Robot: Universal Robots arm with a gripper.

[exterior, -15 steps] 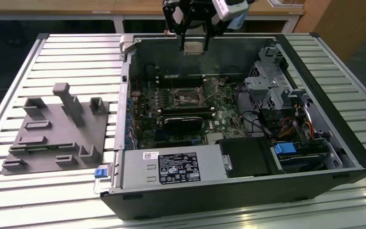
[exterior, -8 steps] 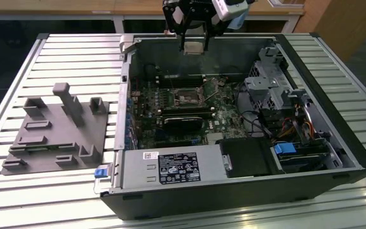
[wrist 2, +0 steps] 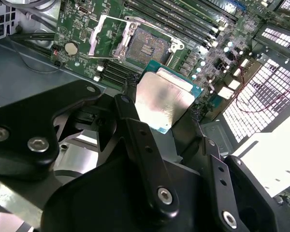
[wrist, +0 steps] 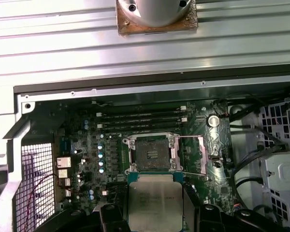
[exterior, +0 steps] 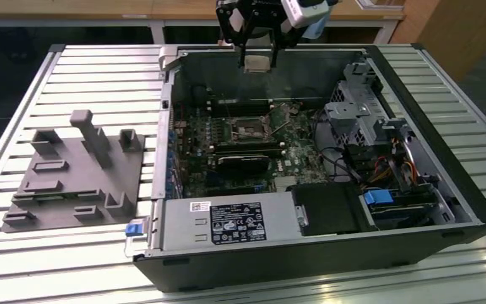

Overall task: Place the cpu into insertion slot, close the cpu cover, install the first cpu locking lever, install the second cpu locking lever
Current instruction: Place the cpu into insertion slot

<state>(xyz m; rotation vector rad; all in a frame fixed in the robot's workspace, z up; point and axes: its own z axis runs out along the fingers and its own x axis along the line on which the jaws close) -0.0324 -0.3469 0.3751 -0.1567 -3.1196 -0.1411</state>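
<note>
Upper centre of the exterior view: the tool (exterior: 257,61), as I see it from the remote station, hangs over the far rim of the open computer case (exterior: 311,269).

Item 1, tool. Black fingers (wrist 2: 128,104) are closed on two opposite edges of the cpu (wrist 2: 164,101), which they hold clear of the board. I count this as a firm hold on the chip.

Item 2, cpu. Silver-grey top faces the second wrist view, with a green edge showing round it. In the first wrist view it (wrist: 154,203) sits between the finger ends, just beside the insertion slot (wrist: 152,153) but apart from it. In the exterior view it is the pale square (exterior: 257,64) under the tool, well above the motherboard.

Item 3, insertion slot. Dark pin field is bare, with a silvery rim around it; it lies at mid-frame in the exterior view (exterior: 247,131).

Item 4, cpu cover (wrist 2: 96,36). I note it swung open, resting to one side of the slot with its cut-out showing green board.

Item 5, memory slots (wrist: 140,118). Long black rows run parallel beside the slot.

Item 6, coin cell (wrist 2: 71,48). It is on the board, near the open cover.

Item 7, grey fixture block (exterior: 74,177). It stands at the exterior view's left on the slatted metal worktop (exterior: 74,69), apart from the case.
</note>
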